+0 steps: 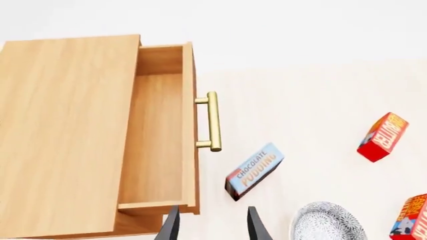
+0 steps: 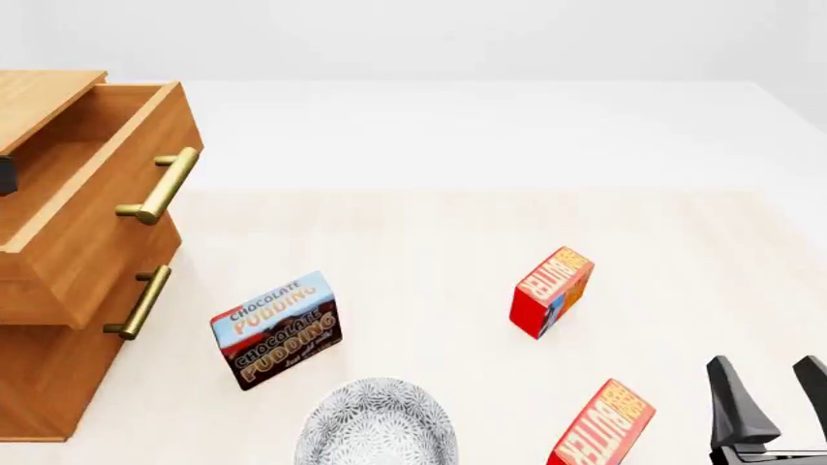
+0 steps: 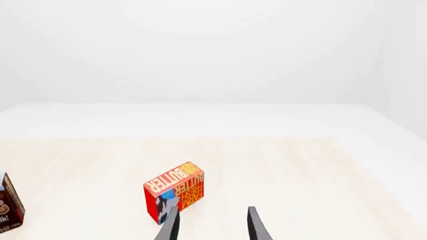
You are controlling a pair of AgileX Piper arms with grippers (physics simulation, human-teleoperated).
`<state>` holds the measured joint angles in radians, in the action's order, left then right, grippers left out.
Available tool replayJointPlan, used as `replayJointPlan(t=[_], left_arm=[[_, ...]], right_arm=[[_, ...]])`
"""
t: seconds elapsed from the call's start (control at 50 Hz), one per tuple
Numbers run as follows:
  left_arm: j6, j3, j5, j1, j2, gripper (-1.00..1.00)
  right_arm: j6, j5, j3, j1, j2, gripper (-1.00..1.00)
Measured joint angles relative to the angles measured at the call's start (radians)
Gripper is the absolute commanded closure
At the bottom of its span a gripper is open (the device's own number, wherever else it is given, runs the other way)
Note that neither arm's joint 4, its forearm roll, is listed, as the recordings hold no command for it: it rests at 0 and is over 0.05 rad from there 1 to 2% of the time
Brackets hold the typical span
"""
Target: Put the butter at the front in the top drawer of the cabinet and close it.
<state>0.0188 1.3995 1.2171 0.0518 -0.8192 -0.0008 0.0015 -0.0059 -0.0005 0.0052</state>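
Two butter cartons stand on the table. The butter at the front (image 2: pixel 605 426) (image 1: pixel 412 220) is beside the bowl, and the other butter carton (image 2: pixel 552 291) (image 1: pixel 383 136) stands farther back. The cabinet (image 2: pixel 39 387) (image 1: pixel 60 125) is at the left with its top drawer (image 2: pixel 91 242) (image 1: pixel 189 125) pulled out and nothing in it. My right gripper (image 2: pixel 773 392) (image 3: pixel 212 225) is open, just right of the front butter and apart from it. My left gripper (image 1: pixel 213 227) is open over the drawer's front corner. The right wrist view shows one butter carton (image 3: pixel 175 192); which one, I cannot tell.
A blue-and-brown Chocolate Pudding box (image 2: pixel 274 331) (image 1: pixel 253 170) stands between the cabinet and the cartons. A patterned grey bowl (image 2: pixel 378 424) (image 1: pixel 327 222) sits at the near edge. The lower drawer (image 2: pixel 77 320) is shut. Brass bar handles (image 2: pixel 158 184) stick out from both drawers.
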Motion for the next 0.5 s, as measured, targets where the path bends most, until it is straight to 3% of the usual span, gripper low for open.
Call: replayJointPlan(t=[0.34, 0.5], left_arm=[[-0.006, 0.100, 0.002, -0.050, -0.123, -1.00], [-0.035, 0.099, -0.020, -0.043, -0.175, -1.00]], right_arm=[[0.000, 0.000, 0.000, 0.000, 0.000, -1.00], [0.000, 0.000, 0.000, 0.000, 0.000, -1.00]])
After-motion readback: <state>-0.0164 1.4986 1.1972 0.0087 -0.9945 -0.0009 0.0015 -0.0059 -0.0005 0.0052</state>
